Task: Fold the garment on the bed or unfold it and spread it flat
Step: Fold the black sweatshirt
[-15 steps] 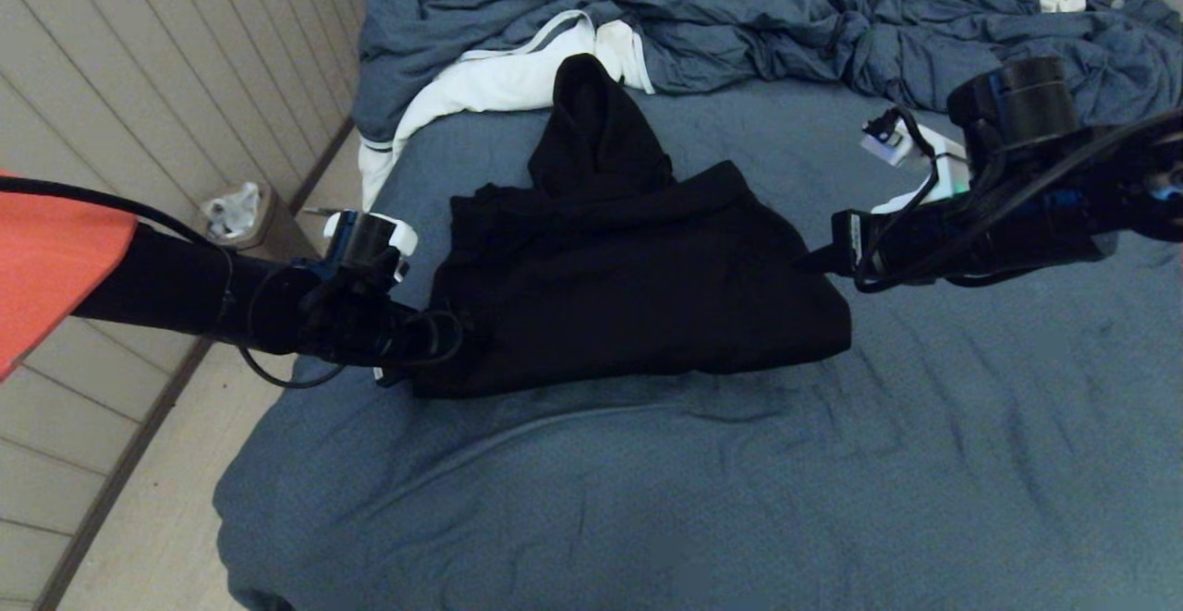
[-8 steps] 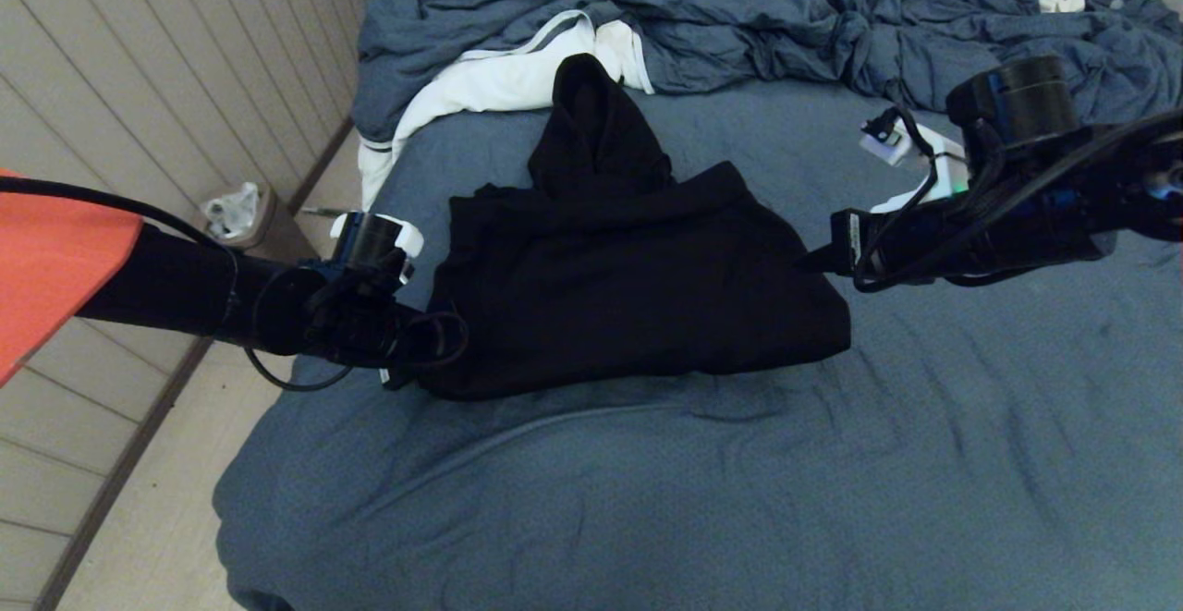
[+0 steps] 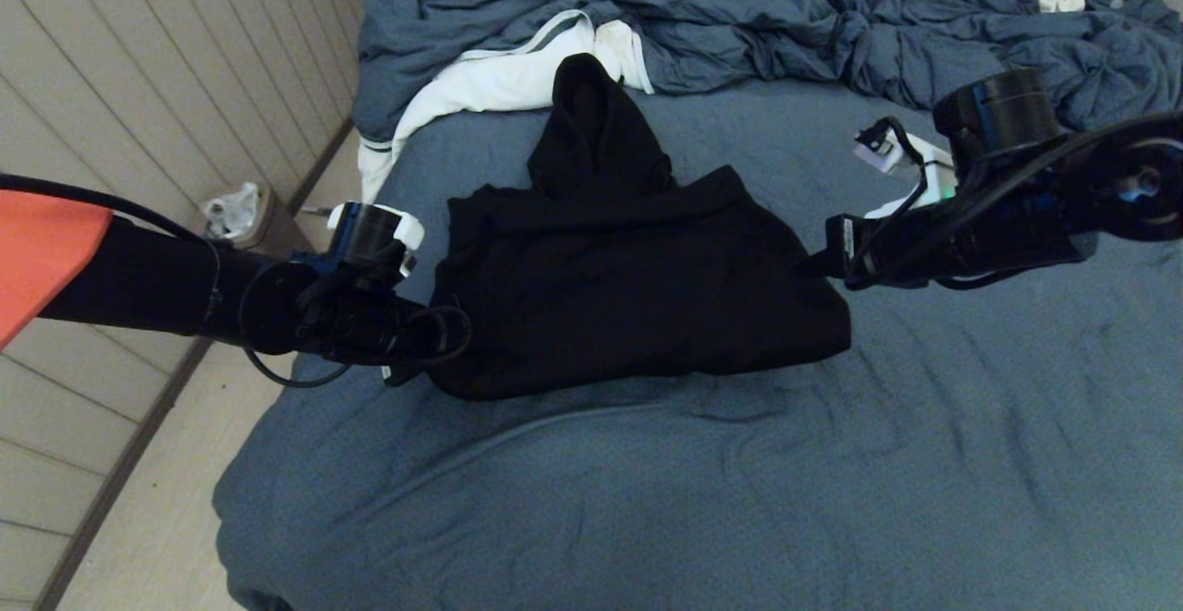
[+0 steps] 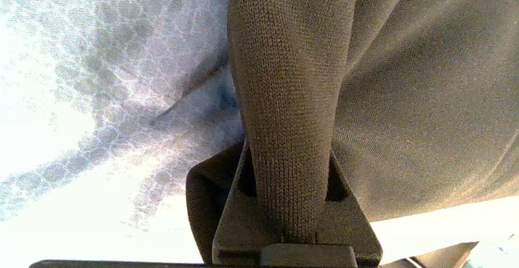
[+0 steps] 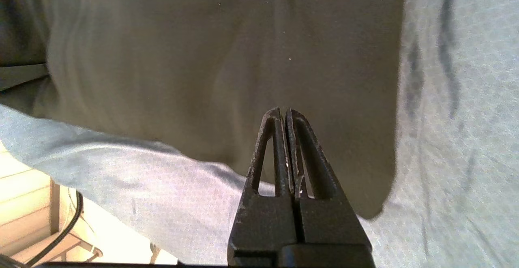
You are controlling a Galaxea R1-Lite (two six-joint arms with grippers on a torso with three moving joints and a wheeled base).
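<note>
Two grippers flank our garment (image 3: 628,287) on the bed (image 3: 739,482). Our left gripper (image 3: 434,345) pinches its ribbed edge; our right gripper (image 5: 284,114) hovers pressed together, empty.

Bare bed (image 3: 647,500) in front lies free; rumpled comforter (image 3: 739,19) blocks the far side

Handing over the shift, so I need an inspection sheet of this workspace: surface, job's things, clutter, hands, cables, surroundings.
Surface: bed, blue-grey sheet, slightly wrinkled.
Job's things: black hoodie lies partly folded, hood pointing to the far side.
Clutter: rumpled comforter and white cloth at the far end.
Hands: left hand shut on a fold of the hoodie at its left edge; right hand shut, empty, at its right edge.
Cables: loops along both arms, one by the left wrist.
Surroundings: panelled wall, small bin on the floor.
</note>
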